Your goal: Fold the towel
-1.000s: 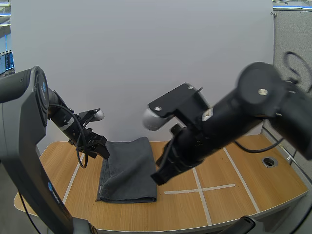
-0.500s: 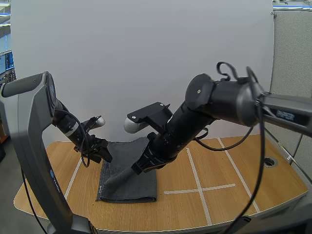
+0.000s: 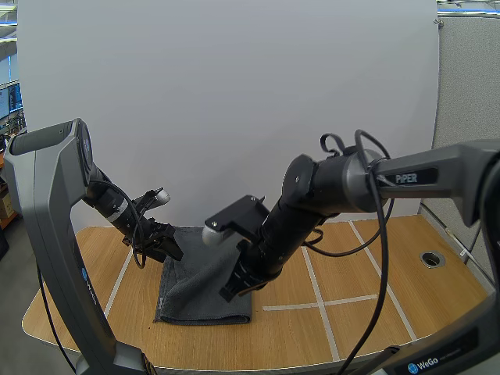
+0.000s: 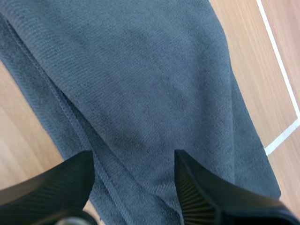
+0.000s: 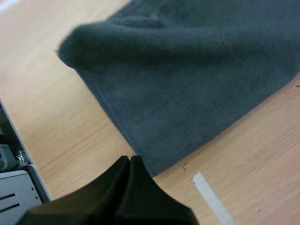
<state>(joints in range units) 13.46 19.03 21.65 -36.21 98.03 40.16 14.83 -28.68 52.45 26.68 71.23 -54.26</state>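
Towel (image 3: 205, 285) of dark grey cloth, matt, with a fine ribbed pile and a stitched hem along its edges. Counter (image 3: 351, 328) of light wood-grain finish, smooth, with a faint sheen, marked with flat white tape lines (image 3: 344, 300). Jaws of matt black plastic: left pair ribbed on the inner faces, right pair smooth outside.
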